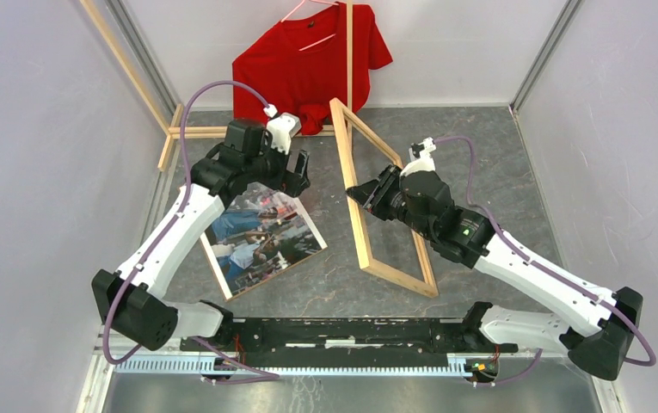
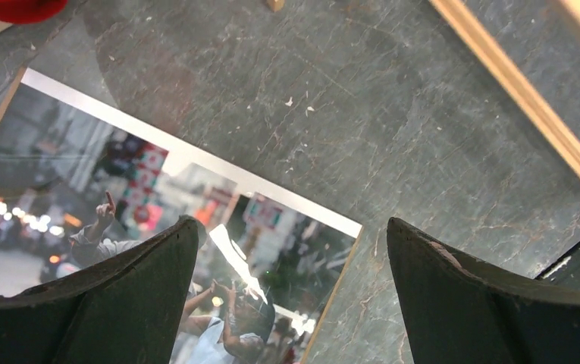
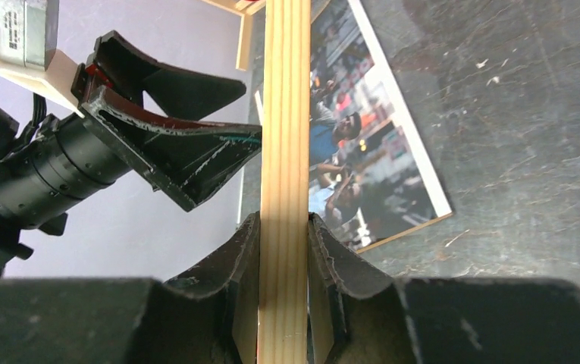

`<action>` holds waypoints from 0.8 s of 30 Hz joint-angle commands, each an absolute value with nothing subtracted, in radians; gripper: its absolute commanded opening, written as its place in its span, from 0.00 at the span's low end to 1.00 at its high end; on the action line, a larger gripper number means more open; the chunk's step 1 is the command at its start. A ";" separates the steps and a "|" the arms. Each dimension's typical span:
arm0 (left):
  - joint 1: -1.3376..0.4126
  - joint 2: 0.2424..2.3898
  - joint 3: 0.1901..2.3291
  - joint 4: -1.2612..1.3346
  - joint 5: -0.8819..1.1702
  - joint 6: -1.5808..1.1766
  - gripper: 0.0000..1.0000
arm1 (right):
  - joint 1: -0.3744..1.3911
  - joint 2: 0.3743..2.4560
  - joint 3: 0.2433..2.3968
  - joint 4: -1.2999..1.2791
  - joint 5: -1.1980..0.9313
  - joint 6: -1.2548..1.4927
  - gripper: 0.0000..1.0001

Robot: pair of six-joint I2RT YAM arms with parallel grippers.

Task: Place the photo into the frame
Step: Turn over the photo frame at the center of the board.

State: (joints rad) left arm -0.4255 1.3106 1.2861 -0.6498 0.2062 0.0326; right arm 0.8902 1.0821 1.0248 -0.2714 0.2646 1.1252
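Far edge of photo [image 1: 265,237] partly hidden behind frame rail; frame [image 3: 283,114] ends cut off, right wrist view.

left gripper [image 2: 293,227] spread — above the photo [image 2: 82,174] corner.

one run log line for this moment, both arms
left gripper: open over photo corner | right gripper: shut on frame rail | photo: face up, outside frame

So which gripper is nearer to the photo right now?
Left. The left gripper hangs open directly over a corner of the photo. The right gripper is off to the photo's side, shut on a strip of the frame.
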 commanded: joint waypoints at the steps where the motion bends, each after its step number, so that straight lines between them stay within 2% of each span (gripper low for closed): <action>1: -0.441 1.321 1.366 -0.661 0.245 -0.007 1.00 | 0.874 1.055 1.077 -0.163 0.176 1.198 0.11; 10: -0.480 1.343 1.387 -0.603 0.206 -0.025 1.00 | 0.819 1.020 0.936 0.083 0.018 1.402 0.11; 15: -0.512 1.358 1.393 -0.543 0.156 -0.043 1.00 | 0.784 1.023 0.912 0.115 -0.033 1.429 0.15; 17: -0.522 1.382 1.409 -0.522 0.141 -0.054 1.00 | 0.772 1.019 0.901 0.110 -0.041 1.422 0.23; 19: -0.540 1.419 1.444 -0.511 0.128 -0.059 1.00 | 0.751 1.010 0.897 0.093 -0.046 1.397 0.38; 24: -0.593 1.528 1.567 -0.509 0.085 -0.064 1.00 | 0.668 1.016 0.971 -0.062 -0.111 1.253 0.61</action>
